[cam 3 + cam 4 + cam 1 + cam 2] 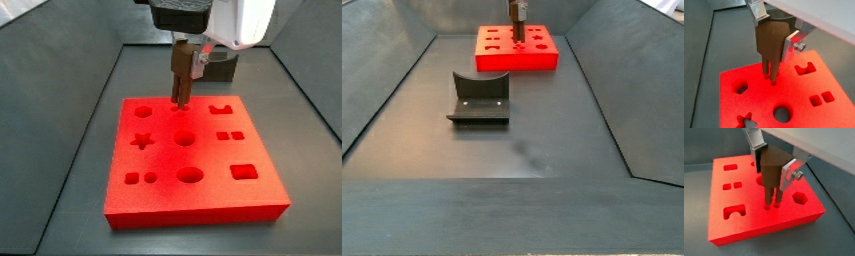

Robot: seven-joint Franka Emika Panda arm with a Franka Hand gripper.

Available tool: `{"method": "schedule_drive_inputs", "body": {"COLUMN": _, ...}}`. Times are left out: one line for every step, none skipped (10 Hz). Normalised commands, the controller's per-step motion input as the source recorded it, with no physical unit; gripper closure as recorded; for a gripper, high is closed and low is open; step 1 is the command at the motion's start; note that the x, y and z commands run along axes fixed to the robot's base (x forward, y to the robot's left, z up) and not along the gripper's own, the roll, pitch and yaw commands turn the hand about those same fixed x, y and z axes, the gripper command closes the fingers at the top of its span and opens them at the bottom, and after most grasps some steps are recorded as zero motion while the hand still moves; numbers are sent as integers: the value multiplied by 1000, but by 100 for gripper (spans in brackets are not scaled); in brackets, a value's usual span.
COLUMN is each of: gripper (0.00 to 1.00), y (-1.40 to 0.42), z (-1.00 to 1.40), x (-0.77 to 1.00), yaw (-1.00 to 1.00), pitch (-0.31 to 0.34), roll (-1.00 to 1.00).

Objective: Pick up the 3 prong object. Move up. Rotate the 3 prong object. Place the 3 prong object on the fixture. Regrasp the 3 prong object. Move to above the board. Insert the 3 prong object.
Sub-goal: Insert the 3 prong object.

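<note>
My gripper is shut on the 3 prong object, a brown block held upright with its thin prongs pointing down. The prong tips meet the small round holes of the red board. How deep they sit I cannot tell. In a side view the gripper hangs over the board's far edge with the piece below it. The dark fixture stands on the floor apart from the board, and the gripper is in front of it. Part of the fixture shows behind the gripper.
The board has other cut-outs: a star, circles, squares and a U-shaped notch. Sloping dark grey walls enclose the floor on both sides.
</note>
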Motion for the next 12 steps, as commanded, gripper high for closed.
{"method": "schedule_drive_inputs", "body": {"gripper": 100, "y": 0, "z": -203, "x": 26, "yaw": 0, "pitch": 0, "roll": 13}}
{"method": "schedule_drive_inputs", "body": {"gripper": 100, "y": 0, "z": -217, "x": 14, "yaw": 0, "pitch": 0, "roll": 11}}
{"method": "schedule_drive_inputs", "body": {"gripper": 100, "y": 0, "z": -197, "x": 37, "yaw": 0, "pitch": 0, "roll": 7}}
{"method": "schedule_drive_inputs", "body": {"gripper": 100, "y": 0, "z": -169, "x": 137, "yaw": 0, "pitch": 7, "roll": 10}}
{"method": "schedule_drive_inputs", "body": {"gripper": 100, "y": 37, "z": -186, "x": 251, "yaw": 120, "pitch": 40, "roll": 0}}
{"method": "schedule_drive_inputs", "body": {"gripper": 100, "y": 49, "z": -217, "x": 186, "yaw": 211, "pitch": 24, "roll": 0}}
{"method": "schedule_drive_inputs", "body": {"gripper": 100, "y": 17, "z": -177, "x": 34, "yaw": 123, "pitch": 34, "roll": 0}}
{"method": "schedule_drive_inputs", "body": {"gripper": 100, "y": 0, "z": -154, "x": 0, "yaw": 20, "pitch": 20, "roll": 0}}
{"method": "schedule_drive_inputs", "body": {"gripper": 100, "y": 0, "z": -191, "x": -9, "yaw": 0, "pitch": 11, "roll": 0}}
{"method": "schedule_drive_inputs", "body": {"gripper": 100, "y": 0, "z": -274, "x": -31, "yaw": 0, "pitch": 0, "roll": 0}}
{"method": "schedule_drive_inputs", "body": {"gripper": 100, "y": 0, "z": -366, "x": -89, "yaw": 0, "pitch": 0, "roll": 21}}
{"method": "schedule_drive_inputs", "body": {"gripper": 100, "y": -3, "z": -437, "x": -129, "yaw": 0, "pitch": 0, "roll": 59}}
